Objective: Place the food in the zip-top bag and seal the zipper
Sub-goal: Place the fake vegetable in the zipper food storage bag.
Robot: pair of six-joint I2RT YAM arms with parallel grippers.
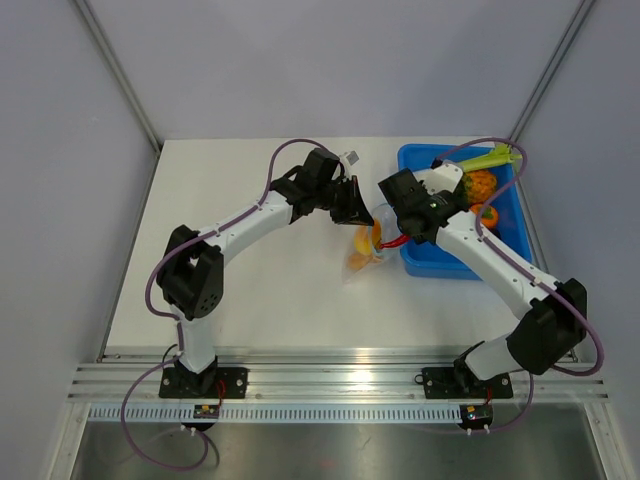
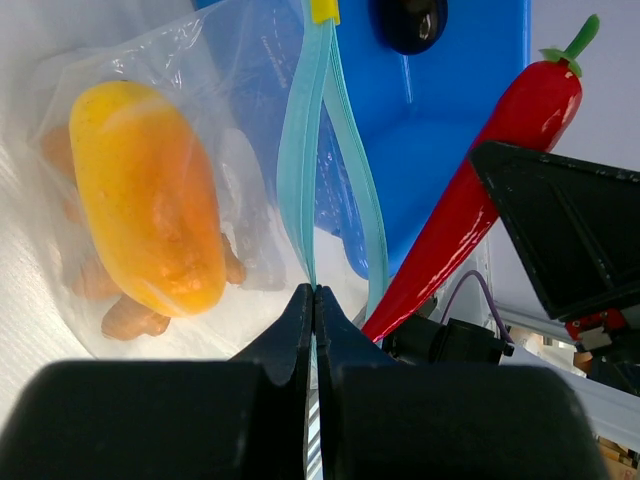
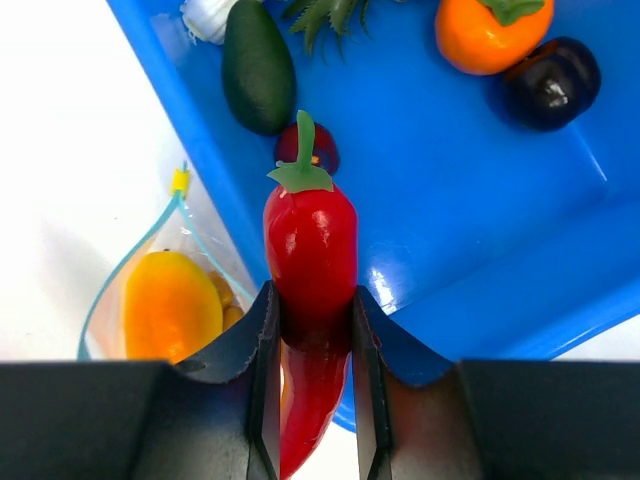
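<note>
Nearest the arm bases, the zip-top bag (image 1: 362, 258) is being held up by its mouth over the white desk (image 1: 250, 290). The yellow oblong piece (image 2: 150, 200) and the lumpy orange cluster (image 2: 130, 318) are being shown through its clear wall, already inside. Just beyond, at about 12 o'clock from the bag, the left end effector (image 2: 315, 295) is being seen pressed fully together on one lip of the zipper (image 2: 300, 150), so that the two blue-green strips are being parted into a narrow loop. At about 1 o'clock from the bag, the right end effector (image 3: 312, 300) is being seen clamped around the middle of a glossy red chili (image 3: 310, 235). Its stem is pointing away and its tip is lying just beside the outer strip; whether they are touching cannot be told. The step in hand is judged to be the insertion of this chili. For that to be done well, the pinched lip should be drawn toward 10 o'clock so the mouth is widened. The tip should be steered between the strips rather than over the outer one, and release should be withheld until most of its length is covered by plastic. Farther off, at 2 o'clock, the blue tray (image 3: 480, 230) is being occupied by the round orange fruit (image 3: 490, 30) and other toys.
</note>
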